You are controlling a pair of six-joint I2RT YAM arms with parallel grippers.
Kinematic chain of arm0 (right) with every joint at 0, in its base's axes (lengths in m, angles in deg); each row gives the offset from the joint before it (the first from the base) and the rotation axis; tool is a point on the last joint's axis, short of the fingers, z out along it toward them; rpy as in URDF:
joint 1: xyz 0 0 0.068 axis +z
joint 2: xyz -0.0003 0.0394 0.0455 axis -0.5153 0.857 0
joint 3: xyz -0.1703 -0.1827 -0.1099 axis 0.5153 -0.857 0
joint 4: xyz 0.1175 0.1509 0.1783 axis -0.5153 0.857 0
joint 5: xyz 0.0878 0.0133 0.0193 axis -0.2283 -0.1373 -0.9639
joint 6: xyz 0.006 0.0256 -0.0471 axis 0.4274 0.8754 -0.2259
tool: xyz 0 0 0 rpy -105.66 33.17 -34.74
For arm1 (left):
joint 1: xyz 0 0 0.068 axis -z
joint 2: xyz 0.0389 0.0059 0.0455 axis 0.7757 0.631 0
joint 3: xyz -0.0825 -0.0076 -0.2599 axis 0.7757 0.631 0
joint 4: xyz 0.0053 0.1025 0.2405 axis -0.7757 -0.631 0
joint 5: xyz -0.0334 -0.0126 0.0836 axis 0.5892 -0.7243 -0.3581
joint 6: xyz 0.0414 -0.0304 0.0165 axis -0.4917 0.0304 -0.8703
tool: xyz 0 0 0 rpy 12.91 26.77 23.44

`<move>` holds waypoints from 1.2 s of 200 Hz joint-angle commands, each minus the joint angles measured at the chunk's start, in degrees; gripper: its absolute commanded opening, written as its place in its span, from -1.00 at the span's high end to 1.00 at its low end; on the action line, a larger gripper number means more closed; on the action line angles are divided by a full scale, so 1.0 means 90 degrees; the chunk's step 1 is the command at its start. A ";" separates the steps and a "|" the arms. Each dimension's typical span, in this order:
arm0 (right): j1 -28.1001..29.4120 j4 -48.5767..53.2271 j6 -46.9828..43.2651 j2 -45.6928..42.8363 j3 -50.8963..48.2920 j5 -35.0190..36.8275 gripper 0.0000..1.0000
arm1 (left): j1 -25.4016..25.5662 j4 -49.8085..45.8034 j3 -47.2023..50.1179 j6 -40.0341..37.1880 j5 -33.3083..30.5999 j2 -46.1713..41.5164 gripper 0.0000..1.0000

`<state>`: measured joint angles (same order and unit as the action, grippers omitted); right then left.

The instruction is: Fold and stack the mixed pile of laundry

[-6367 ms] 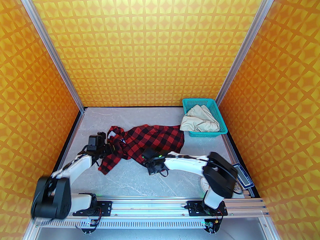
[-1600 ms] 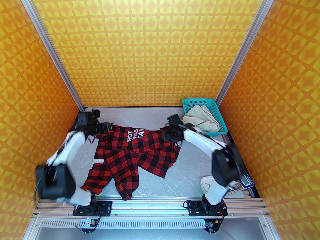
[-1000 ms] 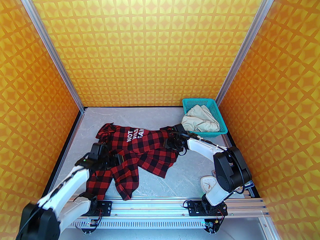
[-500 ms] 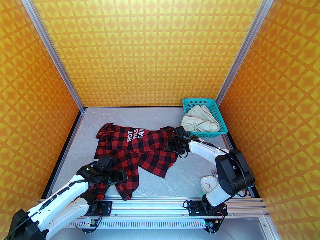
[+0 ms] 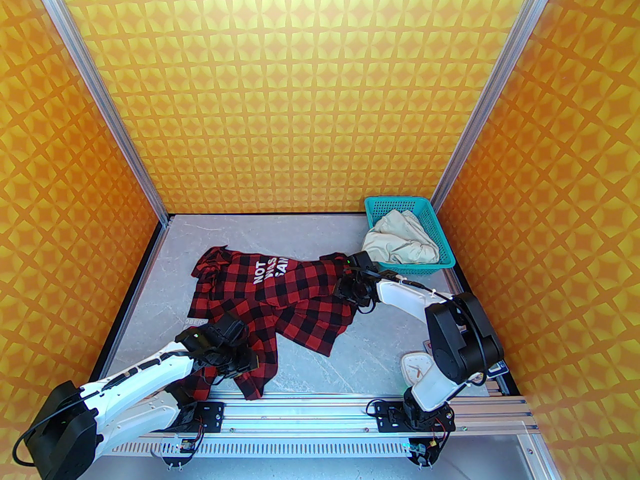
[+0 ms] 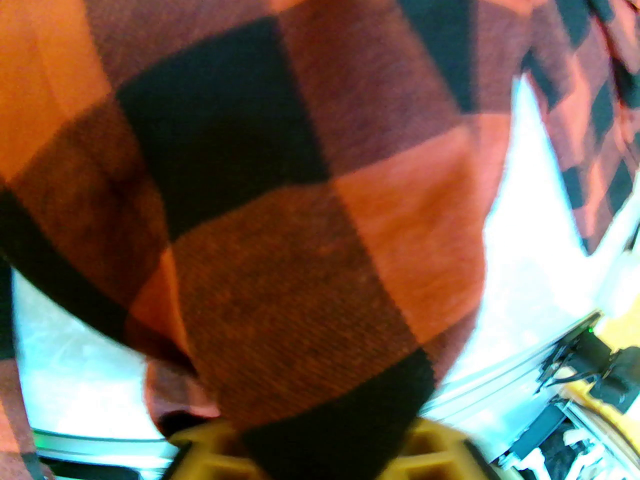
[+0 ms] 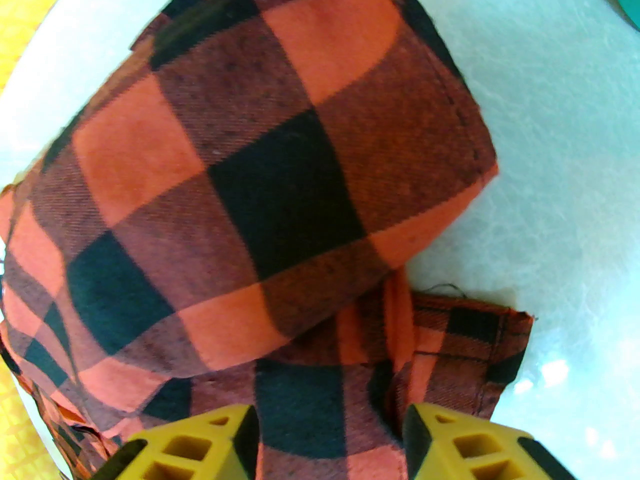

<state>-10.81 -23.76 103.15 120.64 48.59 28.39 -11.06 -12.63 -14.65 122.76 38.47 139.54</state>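
- Where the left arm reaches in over the near left of the grey surface (image 5: pixel 300 228), the left pincer (image 5: pixel 248 360) sits on a near sleeve of the shirt (image 5: pixel 300 293), close to the front rail (image 5: pixel 300 408). It is open around that checked cloth, which in the left wrist view drapes over the yellow fingers (image 6: pixel 200 440) and runs down between them.
- Spread and rumpled over the middle of the surface, the red-and-black shirt has its bunched end toward the far left. Another sleeve trails to the near edge beside the left arm's base.
- On the far part of the shirt sits a white patch (image 5: pixel 267 270) with lettering. "NOT" can be read, and the rest is creased.
- At the shirt's right edge, just in front of the basket (image 5: pixel 415 268), rests the right pincer (image 5: pixel 340 288). In the right wrist view its fingers stand apart, so it is open, with checked cloth lying across the gap between them and a folded corner beyond.
- Toward the far right corner of the surface stands the teal mesh basket.
- Inside it the cream trousers (image 5: pixel 400 245) lie bunched, spilling over the left rim near the shirt's right edge.
- Near the right arm's base a small white clock face (image 5: pixel 415 365) lies flat.
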 commanded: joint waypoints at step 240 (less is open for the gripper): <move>-0.0424 -0.0315 0.0379 0.0979 0.1109 -0.0336 -0.32 | -0.2870 0.1263 -0.5531 -0.3395 -0.0280 0.0728 1.00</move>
<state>-14.66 -23.58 103.02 129.12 60.07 29.94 -36.59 -3.23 -62.73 95.11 34.67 144.48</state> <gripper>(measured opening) 0.654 0.042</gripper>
